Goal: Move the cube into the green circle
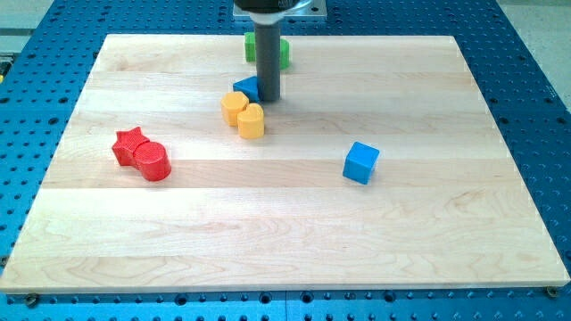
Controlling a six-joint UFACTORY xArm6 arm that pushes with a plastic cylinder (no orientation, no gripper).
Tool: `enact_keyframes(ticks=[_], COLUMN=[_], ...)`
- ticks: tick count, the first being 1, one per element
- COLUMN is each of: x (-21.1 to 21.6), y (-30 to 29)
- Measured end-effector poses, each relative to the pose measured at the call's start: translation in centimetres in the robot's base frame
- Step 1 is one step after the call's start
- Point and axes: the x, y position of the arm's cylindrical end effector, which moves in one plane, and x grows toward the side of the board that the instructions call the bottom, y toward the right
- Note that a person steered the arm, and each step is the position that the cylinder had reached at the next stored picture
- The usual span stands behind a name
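Observation:
A blue cube (360, 162) lies right of the board's middle. A green block (283, 51), round-looking and mostly hidden behind the rod, sits at the view's top centre. My tip (268, 98) stands just below the green block and touches the right side of a blue triangular block (244, 87). The blue cube is far from my tip, down and to the view's right.
Two yellow blocks, one hexagonal (234, 107) and one heart-shaped (252, 120), sit just below-left of my tip. A red star (130, 144) and a red cylinder (154, 160) touch each other at the view's left. The wooden board (294, 241) lies on a blue perforated table.

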Motion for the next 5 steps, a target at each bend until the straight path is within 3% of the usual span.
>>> enact_keyframes(ticks=[2,3,5], x=[5.8,4.7,-3.9], y=[3.9,-2.7,-0.4])
